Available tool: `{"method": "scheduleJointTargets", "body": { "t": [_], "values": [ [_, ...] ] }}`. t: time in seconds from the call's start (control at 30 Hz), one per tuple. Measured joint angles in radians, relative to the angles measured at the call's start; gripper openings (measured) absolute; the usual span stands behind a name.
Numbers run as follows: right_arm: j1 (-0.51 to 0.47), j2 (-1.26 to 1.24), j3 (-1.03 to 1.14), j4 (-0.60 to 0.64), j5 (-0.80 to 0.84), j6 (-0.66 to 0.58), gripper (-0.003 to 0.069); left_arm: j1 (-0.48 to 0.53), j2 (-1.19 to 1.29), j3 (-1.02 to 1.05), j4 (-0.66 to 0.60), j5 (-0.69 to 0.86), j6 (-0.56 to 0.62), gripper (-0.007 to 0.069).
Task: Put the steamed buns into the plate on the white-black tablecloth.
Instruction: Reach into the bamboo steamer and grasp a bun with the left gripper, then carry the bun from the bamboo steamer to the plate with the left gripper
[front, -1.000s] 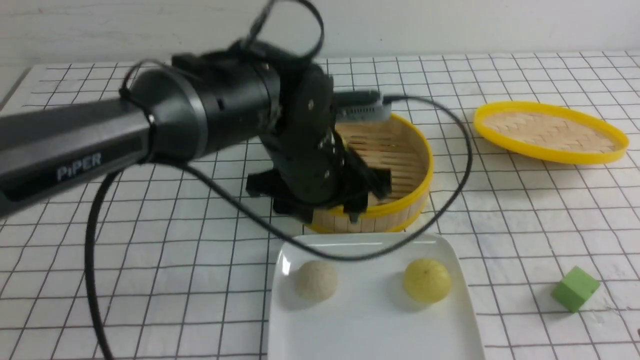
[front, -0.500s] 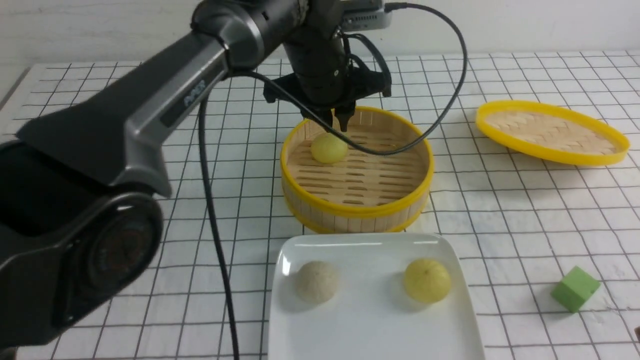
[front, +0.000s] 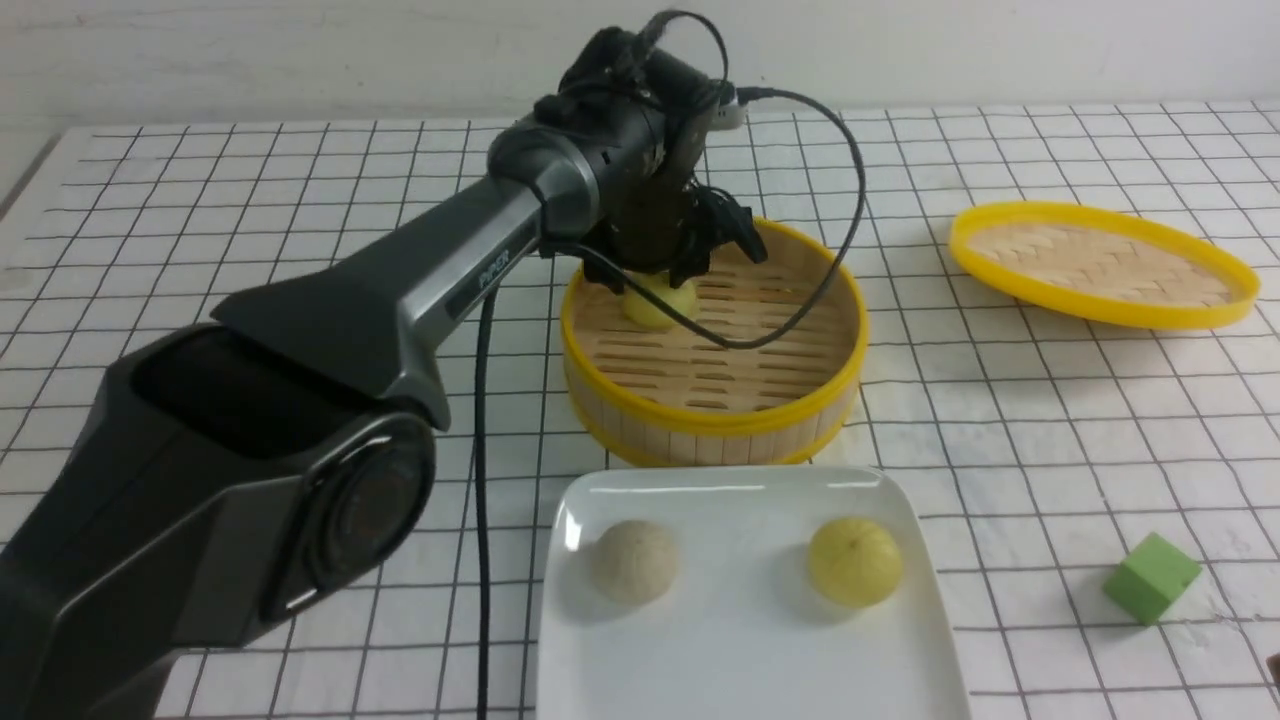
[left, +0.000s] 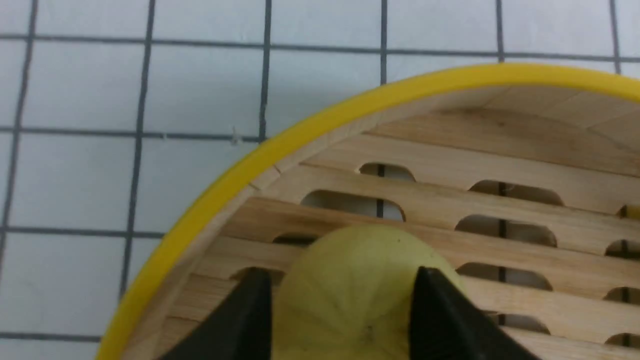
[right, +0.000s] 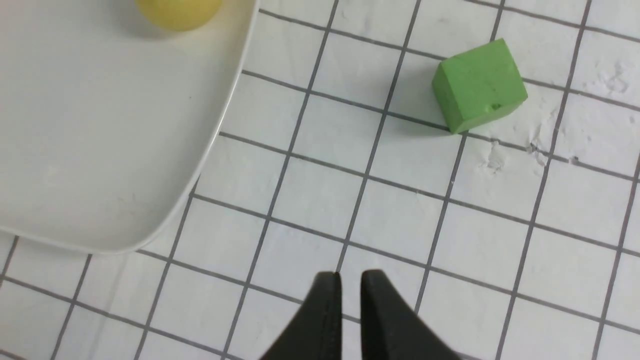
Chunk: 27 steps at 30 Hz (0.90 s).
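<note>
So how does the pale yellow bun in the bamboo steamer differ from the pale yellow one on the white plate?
The pale yellow bun in the bamboo steamer basket sits between the left gripper fingers; the pale yellow bun on the white plate lies free, nothing near it. The first rests on wooden slats, the second on glossy white. Both are round, pleated and similar in size.

Grey-black arm (front: 400, 300), looping black cable (front: 480, 520)

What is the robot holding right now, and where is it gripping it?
The left hand pinches the pale yellow bun by its two opposite sides, inside the steamer basket. The right hand holds nothing.
</note>
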<state>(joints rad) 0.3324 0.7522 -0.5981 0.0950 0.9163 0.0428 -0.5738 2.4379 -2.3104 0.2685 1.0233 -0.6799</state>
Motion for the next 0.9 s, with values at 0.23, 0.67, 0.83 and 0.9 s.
{"method": "scheduleJointTargets", "body": {
  "t": [0.23,0.67,0.83,0.9],
  "values": [
    [0.0,0.0,0.0,0.002,0.003,0.0,0.0091,0.0,-0.092,-0.098,-0.089,0.192,0.114,0.0024],
    [0.0,0.0,0.0,0.009,0.018,0.0,0.0108,-0.001,-0.733,0.311,-0.41,0.214,0.439,0.0025],
    [0.0,0.0,0.0,0.011,0.019,0.0,0.0114,-0.05,-0.965,0.911,-0.44,0.165,0.409,0.0034],
    [0.0,0.0,0.0,0.012,0.019,0.0,0.0115,-0.088,-0.984,1.109,-0.445,0.044,0.393,0.0041]
  ]
}}
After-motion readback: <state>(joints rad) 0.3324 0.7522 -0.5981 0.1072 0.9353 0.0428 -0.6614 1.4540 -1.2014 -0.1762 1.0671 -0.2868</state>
